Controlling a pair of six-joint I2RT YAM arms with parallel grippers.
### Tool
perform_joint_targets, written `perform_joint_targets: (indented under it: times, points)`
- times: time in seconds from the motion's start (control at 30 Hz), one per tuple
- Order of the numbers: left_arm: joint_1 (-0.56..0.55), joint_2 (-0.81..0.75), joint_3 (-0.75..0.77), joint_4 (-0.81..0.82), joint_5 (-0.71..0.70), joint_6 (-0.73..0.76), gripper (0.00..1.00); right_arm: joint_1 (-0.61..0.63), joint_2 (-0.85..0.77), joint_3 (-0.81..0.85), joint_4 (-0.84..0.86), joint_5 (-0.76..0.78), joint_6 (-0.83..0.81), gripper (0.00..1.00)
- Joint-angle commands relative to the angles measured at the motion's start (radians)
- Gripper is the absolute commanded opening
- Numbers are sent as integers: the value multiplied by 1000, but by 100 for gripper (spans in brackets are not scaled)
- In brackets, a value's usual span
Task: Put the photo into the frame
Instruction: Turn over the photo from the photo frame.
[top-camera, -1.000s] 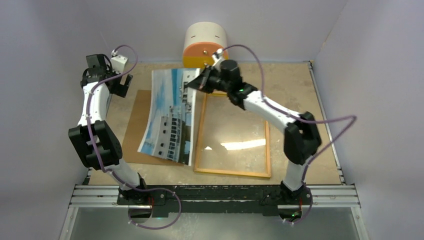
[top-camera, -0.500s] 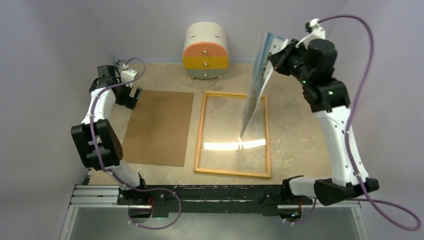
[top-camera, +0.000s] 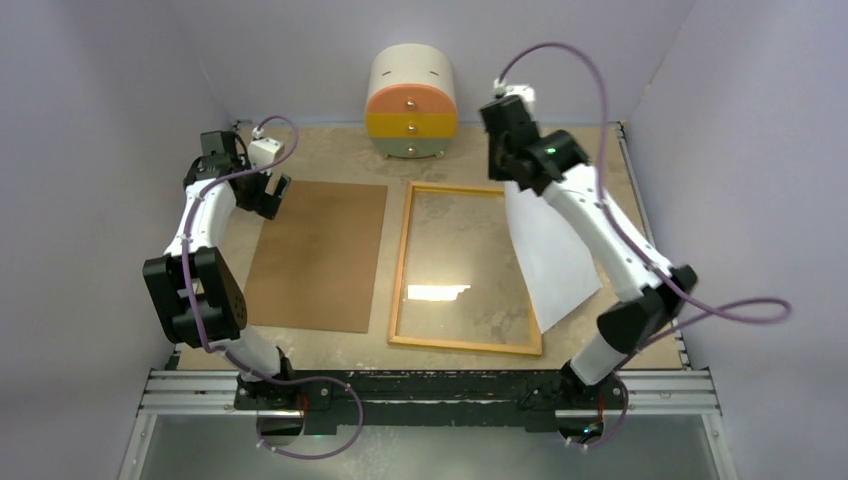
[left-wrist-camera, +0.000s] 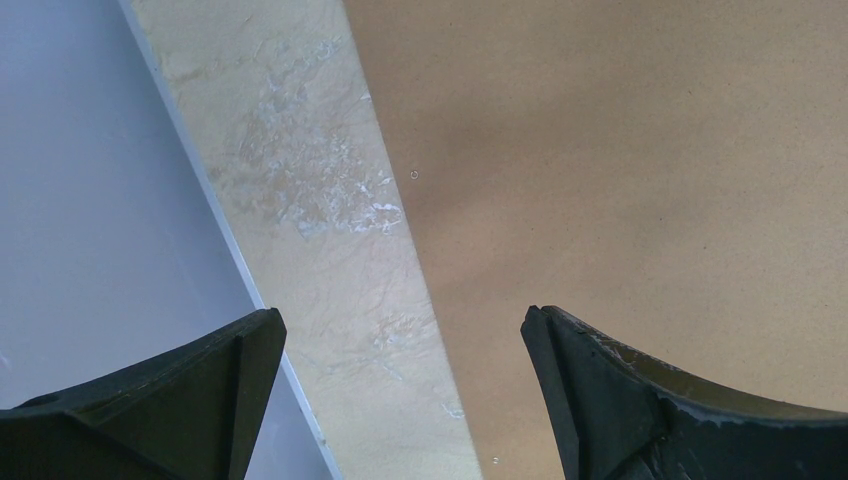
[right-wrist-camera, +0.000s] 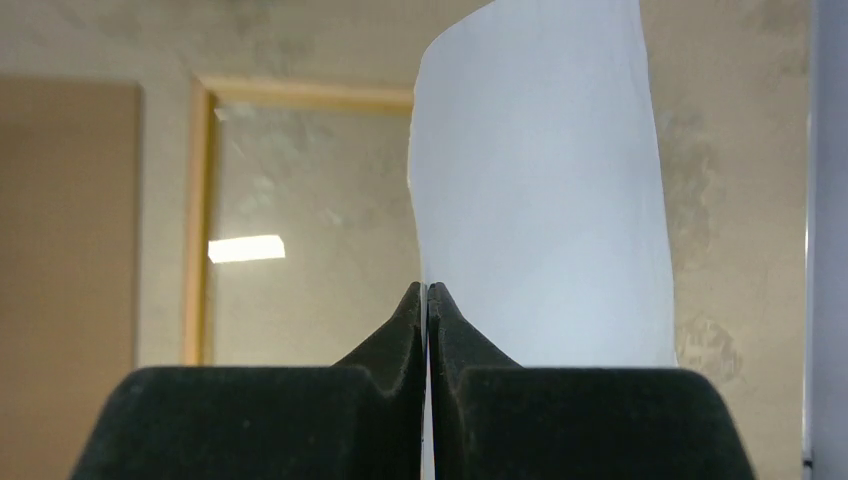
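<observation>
The photo (top-camera: 552, 258) hangs from my right gripper (top-camera: 508, 182) with its plain white back up, drooping over the frame's right rail and the table beyond it. In the right wrist view the white sheet (right-wrist-camera: 545, 190) is pinched between shut fingers (right-wrist-camera: 427, 295). The frame (top-camera: 401, 262) lies flat mid-table with its wood-coloured side up and glass reflecting a light; it also shows in the right wrist view (right-wrist-camera: 196, 210). My left gripper (top-camera: 268, 195) is open and empty over the far left edge of the brown backing board (top-camera: 318, 255), seen too in the left wrist view (left-wrist-camera: 402, 330).
A small rounded drawer cabinet (top-camera: 411, 104) with orange, yellow and cream bands stands at the back centre. The brown board (left-wrist-camera: 640, 160) lies left of the frame. Grey walls close in the left, back and right sides.
My right arm has swung the photo from over the brown board across to the frame's right side, white back up. The left gripper has moved a little to the right and down.
</observation>
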Motion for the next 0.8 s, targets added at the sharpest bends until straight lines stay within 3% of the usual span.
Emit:
perform_joint_targets:
  times: [0.0,0.2,0.3,0.37,0.53,0.77]
  points:
    - [-3,-38,-7,23,12,-2,100,61,46,-72,-46,13,85,0]
    - [-6,-37,-10,28,0,4,100,50,90,-272,115,-320,350,0]
    - [-6,-42,-23,33,-3,15,100,-3,124,-327,216,-558,441,0]
    - [-6,-48,-37,43,-3,26,100,-23,135,-345,256,-618,497,0]
    - [-6,-55,-63,67,-14,32,100,-24,93,-430,374,-549,635,0]
    - [-5,-50,-71,70,-3,34,100,-23,145,-397,323,-378,827,0]
